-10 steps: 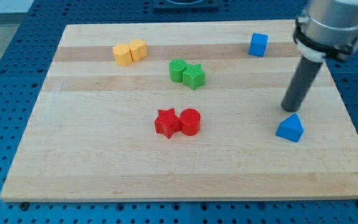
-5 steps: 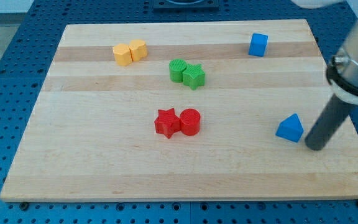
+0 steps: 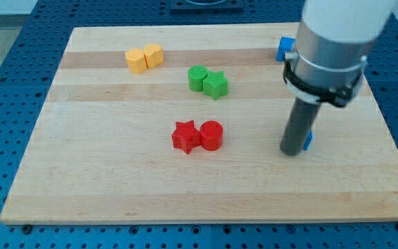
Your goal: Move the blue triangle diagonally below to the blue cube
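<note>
The blue triangle point(image 3: 309, 140) lay on the right half of the wooden board point(image 3: 116, 187), almost wholly hidden behind the dark rod, only a sliver of blue showing at the rod's right edge. The rod's tip point(image 3: 292, 151) rested on the board just beside the triangle, on its left and slightly toward the view's bottom; whether the two touched could not be told. The rod carried nothing and has no jaws to open or close. The blue cube point(image 3: 282, 48) sat near the view's top, partly covered by the arm's pale housing. Well apart to the left lay a red star point(image 3: 184, 136) touching a red cylinder point(image 3: 211, 135), a green cylinder point(image 3: 197, 78) against a green star point(image 3: 215, 85), and two yellow blocks point(image 3: 144, 57) side by side.
</note>
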